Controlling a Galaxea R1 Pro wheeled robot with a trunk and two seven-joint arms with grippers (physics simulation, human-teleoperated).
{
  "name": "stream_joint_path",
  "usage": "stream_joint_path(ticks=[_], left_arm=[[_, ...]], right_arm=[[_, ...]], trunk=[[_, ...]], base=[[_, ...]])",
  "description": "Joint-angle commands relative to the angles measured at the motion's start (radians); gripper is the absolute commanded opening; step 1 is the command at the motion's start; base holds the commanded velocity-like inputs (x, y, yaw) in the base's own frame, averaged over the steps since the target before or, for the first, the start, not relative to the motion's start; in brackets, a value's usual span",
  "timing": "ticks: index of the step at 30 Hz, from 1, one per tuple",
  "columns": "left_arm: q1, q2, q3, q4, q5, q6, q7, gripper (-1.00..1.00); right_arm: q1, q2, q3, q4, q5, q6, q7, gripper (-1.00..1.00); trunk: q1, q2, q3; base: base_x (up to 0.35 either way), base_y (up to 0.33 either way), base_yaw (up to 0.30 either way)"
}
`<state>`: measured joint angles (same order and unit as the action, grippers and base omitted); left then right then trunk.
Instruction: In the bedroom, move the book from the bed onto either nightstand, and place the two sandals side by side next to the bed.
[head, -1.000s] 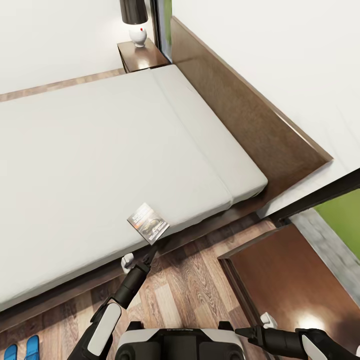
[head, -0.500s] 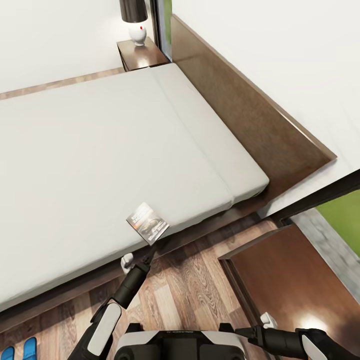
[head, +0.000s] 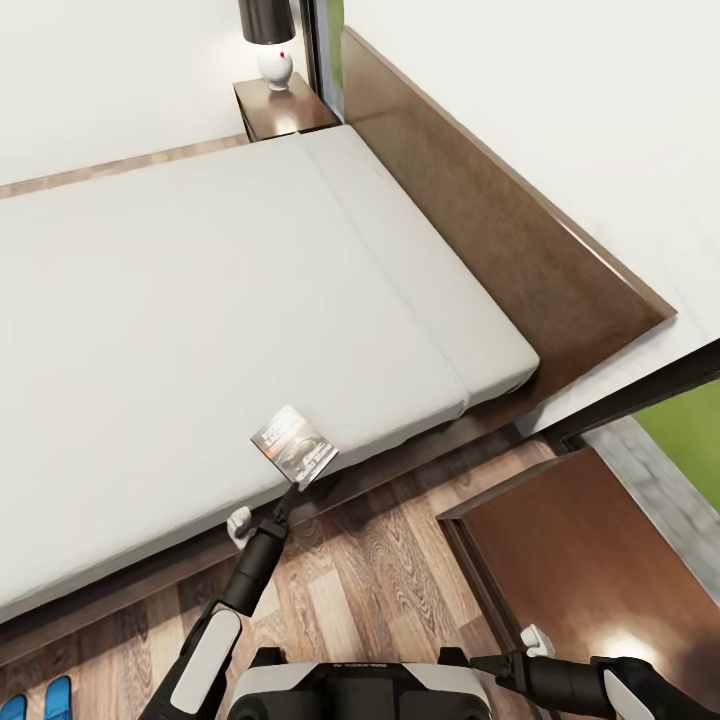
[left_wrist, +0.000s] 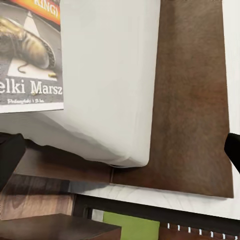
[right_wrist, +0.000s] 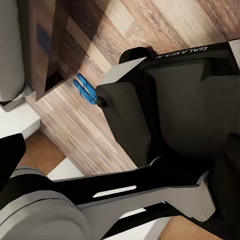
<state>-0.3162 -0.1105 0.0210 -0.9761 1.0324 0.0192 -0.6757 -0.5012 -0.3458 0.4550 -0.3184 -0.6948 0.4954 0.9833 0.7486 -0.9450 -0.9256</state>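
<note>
Wood-plank floor (head: 370, 590) is lying nearest, the right gripper (head: 478, 663) hanging low over it, its spread unclear. Further on, the left gripper (head: 288, 493) is reaching wide-fingered at the book (head: 295, 446) lying on the bed (head: 200, 300) edge.

Black arms (head: 250, 575) with white panels; torso (right_wrist: 190, 100) marked "GALAXEA".

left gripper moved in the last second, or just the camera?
Yes. The left gripper has shifted a little left, still open: its tips now sit just under the book's near corner, while the book stays at the mattress edge.
</note>
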Motion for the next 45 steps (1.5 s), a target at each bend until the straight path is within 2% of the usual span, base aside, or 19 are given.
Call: stream_joint_path(ticks=[1, 14, 19, 33, 40, 45], left_arm=[[0.000, -0.001, 0.001, 0.001, 0.004, 0.001, -0.004, 1.00], [0.000, -0.001, -0.001, 0.002, 0.005, -0.004, -0.005, 1.00], [0.000, 0.000, -0.001, 0.001, 0.004, -0.004, -0.005, 1.00], [0.000, 0.002, 0.000, -0.003, 0.003, -0.004, -0.007, 1.00], [0.000, 0.003, 0.001, -0.004, 0.003, -0.004, -0.008, 1.00], [0.000, 0.003, 0.001, -0.004, 0.003, -0.004, -0.007, 1.00]], right_arm=[[0.000, -0.001, 0.005, -0.001, -0.009, 0.008, 0.000, 1.00], [0.000, -0.001, 0.005, -0.001, -0.009, 0.008, 0.000, 1.00], [0.000, -0.001, 0.006, -0.001, -0.010, 0.008, 0.000, 1.00], [0.000, -0.001, 0.005, -0.001, -0.010, 0.008, 0.000, 1.00], [0.000, -0.001, 0.005, -0.001, -0.009, 0.008, 0.000, 1.00], [0.000, -0.001, 0.005, -0.001, -0.009, 0.008, 0.000, 1.00]], trunk=[[0.000, -0.001, -0.001], [0.050, -0.092, -0.041], [0.050, -0.092, -0.041], [0.104, -0.190, -0.085], [0.104, -0.190, -0.085], [0.123, -0.225, -0.101]], base=[[0.000, 0.000, 0.000], [0.000, 0.000, 0.000], [0.000, 0.000, 0.000], [0.000, 0.000, 0.000], [0.000, 0.000, 0.000], [0.000, 0.000, 0.000]])
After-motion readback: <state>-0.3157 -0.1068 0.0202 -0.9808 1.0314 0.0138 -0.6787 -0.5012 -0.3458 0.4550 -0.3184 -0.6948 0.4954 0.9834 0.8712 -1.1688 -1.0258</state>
